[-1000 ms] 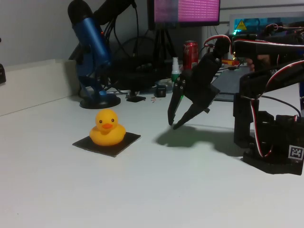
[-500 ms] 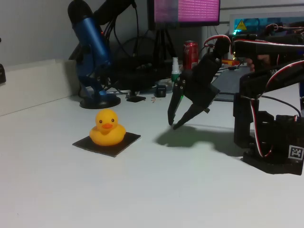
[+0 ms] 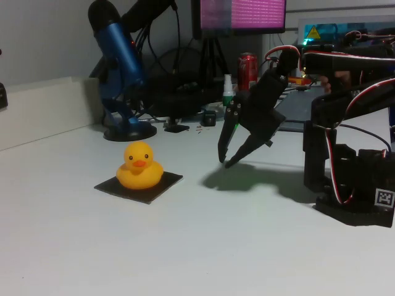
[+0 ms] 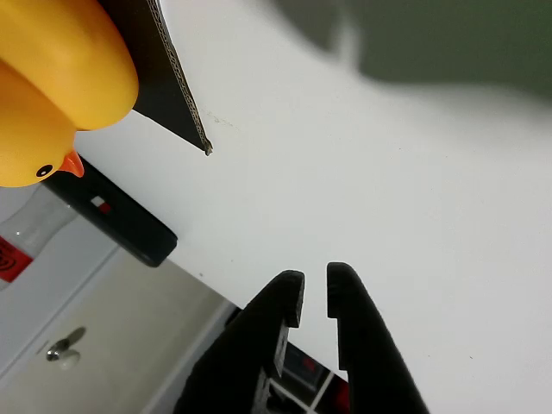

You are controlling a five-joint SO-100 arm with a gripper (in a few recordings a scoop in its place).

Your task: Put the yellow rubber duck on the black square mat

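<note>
The yellow rubber duck (image 3: 141, 166) sits upright on the black square mat (image 3: 170, 179) at the left of the white table, beak toward the camera. My gripper (image 3: 225, 161) hangs to the right of the mat, a clear stretch of table away, tips pointing down just above the surface. Its fingers are nearly together and hold nothing. In the wrist view the duck (image 4: 52, 78) and a corner of the mat (image 4: 164, 78) lie at the top left, far from the gripper (image 4: 315, 291), whose black fingertips leave only a thin slit.
A blue microphone (image 3: 120, 68) on a round stand rises behind the mat. A red can (image 3: 248, 65), cables and small items line the back. The arm's base (image 3: 355, 185) stands at the right. The front of the table is open white surface.
</note>
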